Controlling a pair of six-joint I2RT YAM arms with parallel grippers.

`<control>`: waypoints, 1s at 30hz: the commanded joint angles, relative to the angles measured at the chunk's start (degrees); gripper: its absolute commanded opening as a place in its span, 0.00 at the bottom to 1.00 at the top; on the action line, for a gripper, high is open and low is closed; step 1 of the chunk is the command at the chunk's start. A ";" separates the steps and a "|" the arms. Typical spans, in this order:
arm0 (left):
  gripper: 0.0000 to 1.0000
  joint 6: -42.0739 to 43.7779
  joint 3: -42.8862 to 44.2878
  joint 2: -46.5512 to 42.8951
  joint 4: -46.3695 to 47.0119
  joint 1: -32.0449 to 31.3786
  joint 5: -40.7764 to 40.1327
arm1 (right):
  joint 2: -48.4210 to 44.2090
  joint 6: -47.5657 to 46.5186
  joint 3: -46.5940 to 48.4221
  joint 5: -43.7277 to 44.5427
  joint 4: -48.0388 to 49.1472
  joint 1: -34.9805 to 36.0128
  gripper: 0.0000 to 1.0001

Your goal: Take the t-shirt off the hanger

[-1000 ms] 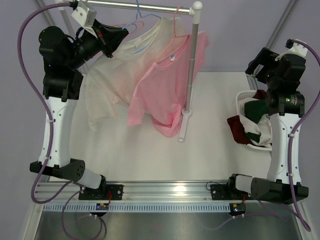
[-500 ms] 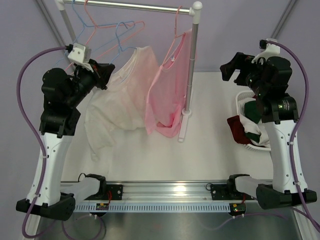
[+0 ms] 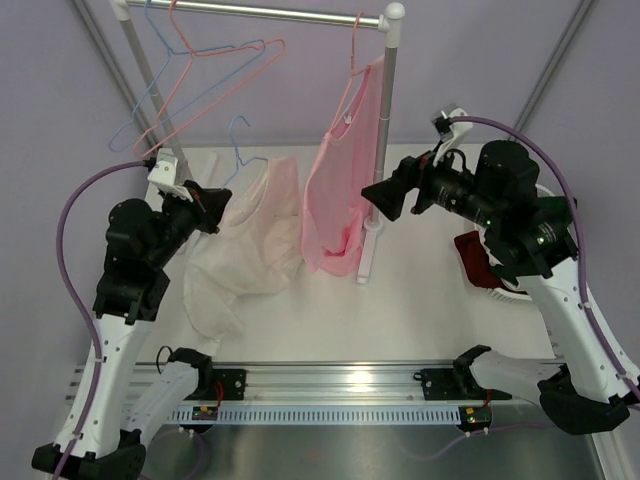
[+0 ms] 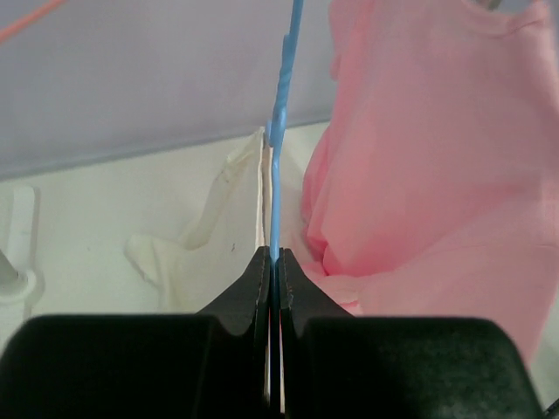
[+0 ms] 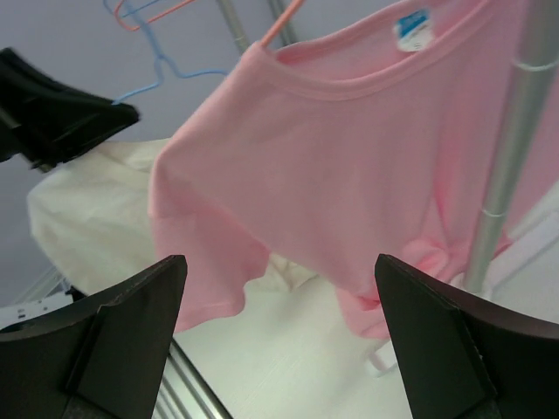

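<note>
Left end effector (image 4: 272, 260) clenched on hanger (image 4: 278, 148), white shirt (image 3: 250, 238) not off; right end effector (image 3: 388, 196) released, may snag pink shirt (image 3: 335, 195).

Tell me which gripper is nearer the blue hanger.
Left. The left gripper is shut on the blue hanger; the right gripper hangs open beyond the pink t-shirt.

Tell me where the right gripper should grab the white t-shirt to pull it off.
Probably grip the white t-shirt at its loose lower folds, coming from the right along the near side of the pink t-shirt. The left gripper pinches the blue hanger up top, so the drooping cloth is free.
</note>
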 commanded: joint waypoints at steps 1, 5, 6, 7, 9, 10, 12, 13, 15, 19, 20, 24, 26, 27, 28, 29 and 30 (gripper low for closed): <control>0.00 -3.09 -3.60 -0.81 3.29 -0.25 -7.40 | 2.01 -2.10 -0.50 -2.13 0.07 5.99 0.99; 0.00 -6.17 -4.48 0.42 2.33 -0.25 -18.57 | 4.91 -2.37 -0.50 -1.69 0.77 12.93 0.99; 0.00 -7.05 -4.31 1.55 1.98 -0.25 -23.47 | 5.79 -2.11 -0.41 -2.12 1.73 15.64 0.99; 0.00 -8.62 -3.96 2.26 1.89 -0.33 -25.52 | 6.41 -1.75 0.20 -2.39 1.91 16.80 0.99; 0.00 -9.69 -3.61 3.41 1.80 -0.33 -30.27 | 8.60 -1.58 1.34 -2.48 2.44 19.44 1.00; 0.00 -10.56 -3.34 4.28 1.80 -0.51 -31.50 | 9.31 -1.31 2.48 -2.39 2.53 21.80 1.00; 0.00 -11.45 -2.90 5.25 1.88 -0.69 -34.66 | 11.67 -1.14 3.45 -2.57 2.79 24.10 0.99; 0.00 -12.84 -2.73 6.04 1.88 -0.77 -35.72 | 12.47 -1.05 3.89 -2.48 2.97 25.15 0.99; 0.00 -14.34 -2.11 6.75 1.80 -0.86 -38.53 | 14.83 -0.44 5.30 -2.48 3.49 28.05 0.99; 0.00 -19.17 -1.41 8.07 1.71 -1.56 -45.21 | 19.06 1.14 7.76 -3.09 4.99 32.01 0.99; 0.00 -22.23 -1.41 8.77 1.10 -2.44 -51.67 | 21.51 2.11 8.46 -4.49 6.73 33.15 1.00; 0.00 -25.33 0.43 11.57 -1.45 -2.53 -57.43 | 24.25 2.73 9.08 -6.25 10.16 34.30 0.99; 0.00 -26.39 2.63 12.99 -3.38 -2.62 -60.42 | 26.44 2.73 9.52 -7.13 11.84 34.39 0.99; 0.00 -27.09 3.42 13.86 -4.26 -2.88 -61.91 | 27.32 2.56 9.61 -7.83 13.67 34.39 0.99; 0.00 -27.97 4.47 15.52 -6.36 -2.97 -63.75 | 29.16 2.38 9.70 -8.10 14.56 34.48 0.99; 0.00 -27.80 6.22 16.24 -6.90 -3.06 -64.12 | 30.31 1.77 10.57 -8.28 15.09 34.48 0.99; 0.00 -28.23 6.85 16.85 -7.60 -3.32 -64.99 | 31.45 1.33 10.84 -8.11 16.40 34.57 0.99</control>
